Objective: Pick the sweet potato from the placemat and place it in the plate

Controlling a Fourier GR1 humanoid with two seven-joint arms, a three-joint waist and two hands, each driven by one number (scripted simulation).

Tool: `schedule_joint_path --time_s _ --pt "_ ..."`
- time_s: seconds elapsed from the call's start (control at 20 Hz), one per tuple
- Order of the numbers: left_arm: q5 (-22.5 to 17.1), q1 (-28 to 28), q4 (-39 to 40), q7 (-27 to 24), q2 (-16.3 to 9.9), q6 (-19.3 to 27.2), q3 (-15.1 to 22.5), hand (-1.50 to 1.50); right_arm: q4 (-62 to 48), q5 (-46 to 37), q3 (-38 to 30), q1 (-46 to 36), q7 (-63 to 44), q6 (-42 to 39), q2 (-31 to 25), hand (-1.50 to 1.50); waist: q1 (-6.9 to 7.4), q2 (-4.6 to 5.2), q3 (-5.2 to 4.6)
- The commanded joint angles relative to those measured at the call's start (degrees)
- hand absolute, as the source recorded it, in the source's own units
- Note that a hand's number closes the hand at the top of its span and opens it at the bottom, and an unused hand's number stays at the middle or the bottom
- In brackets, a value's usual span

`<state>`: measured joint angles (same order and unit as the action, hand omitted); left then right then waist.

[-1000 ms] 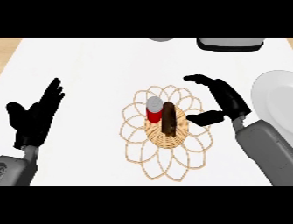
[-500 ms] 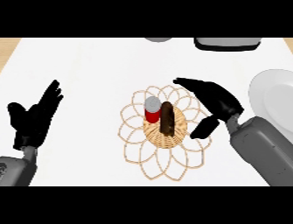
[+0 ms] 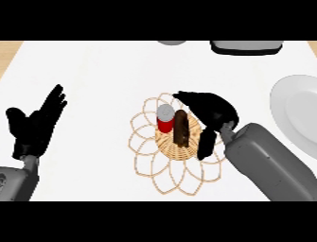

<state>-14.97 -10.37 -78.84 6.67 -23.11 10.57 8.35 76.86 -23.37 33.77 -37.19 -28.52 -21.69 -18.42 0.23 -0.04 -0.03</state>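
A dark brown sweet potato [image 3: 181, 127] lies on the middle of a woven, flower-shaped placemat [image 3: 178, 177]. A red can with a grey top [image 3: 165, 118] stands right beside it on the left. My right hand [image 3: 213, 111] hovers just right of the sweet potato, open, with its fingers arched over the top end and its thumb down along the right side. A white plate [image 3: 307, 118] sits at the right edge of the counter. My left hand [image 3: 35, 125] rests open at the left, fingers up.
A dark tray-like object [image 3: 247, 46] and a grey round object [image 3: 172, 42] sit at the counter's far edge. The white counter top is bordered by wood strips at both sides.
My right hand has moved left from near the plate to the sweet potato's side. The left hand, sweet potato and can have stayed put.
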Motion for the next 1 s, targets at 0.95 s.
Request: schedule_joint_path --time_s 0.95 --pt "4.31 2.03 -2.56 1.72 2.98 -3.90 -5.27 0.00 -15.49 -17.30 -0.67 -3.38 -6.99 -14.81 13.79 -1.50 0.12 0.02 0.03"
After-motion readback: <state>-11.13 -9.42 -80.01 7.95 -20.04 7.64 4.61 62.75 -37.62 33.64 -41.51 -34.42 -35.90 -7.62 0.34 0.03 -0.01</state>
